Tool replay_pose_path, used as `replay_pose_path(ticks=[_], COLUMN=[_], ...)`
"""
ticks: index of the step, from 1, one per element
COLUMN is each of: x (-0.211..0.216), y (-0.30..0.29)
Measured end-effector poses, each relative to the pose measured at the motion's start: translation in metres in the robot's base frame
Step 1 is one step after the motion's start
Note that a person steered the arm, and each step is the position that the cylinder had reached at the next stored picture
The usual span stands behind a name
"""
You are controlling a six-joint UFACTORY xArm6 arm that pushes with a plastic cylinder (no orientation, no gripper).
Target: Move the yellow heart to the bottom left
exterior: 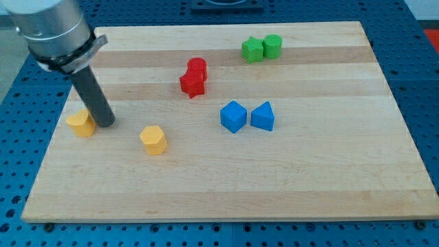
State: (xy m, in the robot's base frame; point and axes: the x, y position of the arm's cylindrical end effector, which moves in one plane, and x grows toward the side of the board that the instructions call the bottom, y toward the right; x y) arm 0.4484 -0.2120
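A yellow block that looks hexagonal lies on the wooden board (288,185), left of centre and toward the view's bottom. A second yellow block, roughly heart-shaped, lies near the board's left edge. My tip (105,125) stands right against this second block's right side, and the rod hides part of that block. The hexagonal block is apart from the tip, to the tip's right and a little lower in the view.
A red star (193,84) and a red cylinder (197,67) touch near the top centre. A blue cube (233,116) and a blue triangle (263,116) sit side by side at centre. A green star (252,49) and a green cylinder (272,46) sit at the top right.
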Motion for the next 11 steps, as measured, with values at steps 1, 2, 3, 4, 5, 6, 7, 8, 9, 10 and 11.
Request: replay_pose_path(ticks=[1, 2, 3, 4, 5, 6, 7, 8, 9, 10, 11], x=[-0.027, -0.03, -0.029, -0.022, -0.008, 0.002, 0.009, 0.009, 0.009, 0.016, 0.035], y=[0.0, -0.012, -0.029, -0.042, -0.042, -0.035, -0.029, -0.019, -0.009, -0.009, -0.015])
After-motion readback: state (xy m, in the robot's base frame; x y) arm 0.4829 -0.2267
